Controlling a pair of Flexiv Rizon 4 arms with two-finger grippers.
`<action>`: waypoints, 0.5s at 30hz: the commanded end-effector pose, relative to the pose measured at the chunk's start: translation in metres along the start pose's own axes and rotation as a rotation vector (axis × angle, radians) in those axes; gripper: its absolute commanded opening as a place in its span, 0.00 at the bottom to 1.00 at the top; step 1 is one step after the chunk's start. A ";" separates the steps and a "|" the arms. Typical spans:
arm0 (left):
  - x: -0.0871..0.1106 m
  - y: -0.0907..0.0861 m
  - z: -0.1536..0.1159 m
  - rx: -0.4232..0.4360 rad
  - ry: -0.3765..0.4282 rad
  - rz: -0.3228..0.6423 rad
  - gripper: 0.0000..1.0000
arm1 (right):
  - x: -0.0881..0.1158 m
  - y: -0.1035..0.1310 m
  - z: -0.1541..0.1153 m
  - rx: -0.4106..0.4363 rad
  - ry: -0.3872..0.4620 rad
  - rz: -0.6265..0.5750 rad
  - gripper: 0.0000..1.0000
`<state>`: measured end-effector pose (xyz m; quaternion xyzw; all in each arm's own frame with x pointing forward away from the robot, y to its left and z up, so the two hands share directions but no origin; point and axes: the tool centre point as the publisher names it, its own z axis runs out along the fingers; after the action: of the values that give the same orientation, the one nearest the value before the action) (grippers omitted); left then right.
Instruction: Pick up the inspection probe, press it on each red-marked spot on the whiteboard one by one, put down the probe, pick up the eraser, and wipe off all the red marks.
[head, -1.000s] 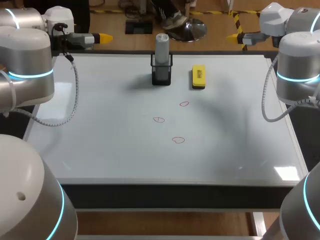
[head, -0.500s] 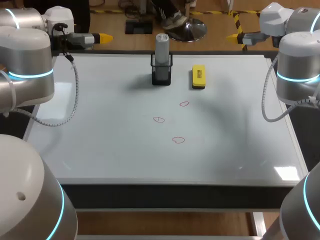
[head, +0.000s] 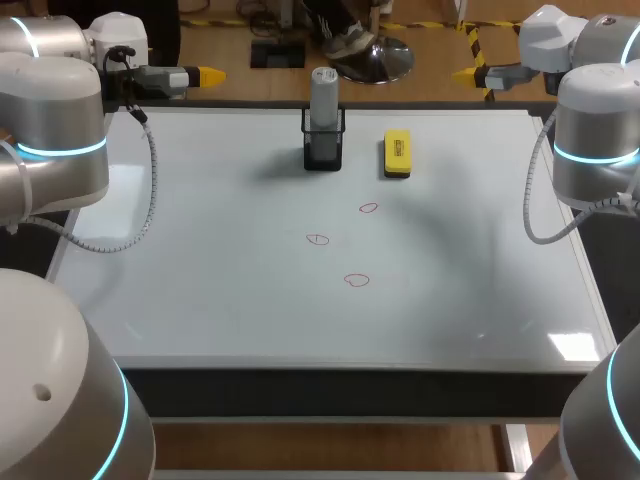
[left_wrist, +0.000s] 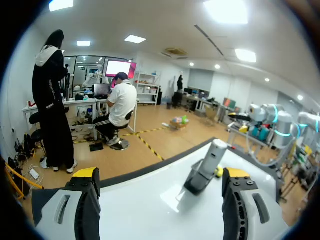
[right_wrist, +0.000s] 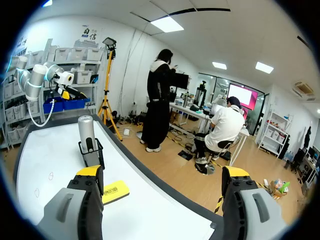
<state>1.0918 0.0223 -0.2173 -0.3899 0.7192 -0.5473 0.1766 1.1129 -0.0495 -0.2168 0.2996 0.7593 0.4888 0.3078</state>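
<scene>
The grey inspection probe (head: 322, 95) stands upright in a black holder (head: 323, 148) at the back of the whiteboard (head: 200, 260). A yellow eraser (head: 397, 153) lies just right of the holder. Three red marks (head: 357, 280) sit near the board's middle. My left gripper (head: 211, 75) hovers open at the back left corner, pointing right; in its wrist view (left_wrist: 161, 200) the probe (left_wrist: 212, 154) stands ahead. My right gripper (head: 463, 74) hovers open at the back right corner; in its wrist view (right_wrist: 161, 200) the probe (right_wrist: 86, 133) and eraser (right_wrist: 112, 191) lie ahead beside one finger.
The whiteboard's front edge (head: 330, 368) runs across the lower part of the head view. Cables hang from both arms over the board's left side (head: 148, 190) and right side (head: 535, 200).
</scene>
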 end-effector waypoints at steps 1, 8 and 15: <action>0.005 0.000 0.003 0.007 0.035 0.007 1.00 | 0.000 0.000 0.000 0.001 0.001 0.000 1.00; 0.017 -0.002 0.020 0.032 0.179 0.056 1.00 | 0.000 0.000 0.000 0.001 0.001 0.000 1.00; 0.039 -0.009 0.041 0.062 0.324 0.107 1.00 | 0.000 0.000 0.000 0.001 0.001 0.000 1.00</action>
<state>1.0871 -0.0304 -0.2115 -0.2707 0.7383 -0.6065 0.1169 1.1128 -0.0495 -0.2167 0.2996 0.7593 0.4888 0.3079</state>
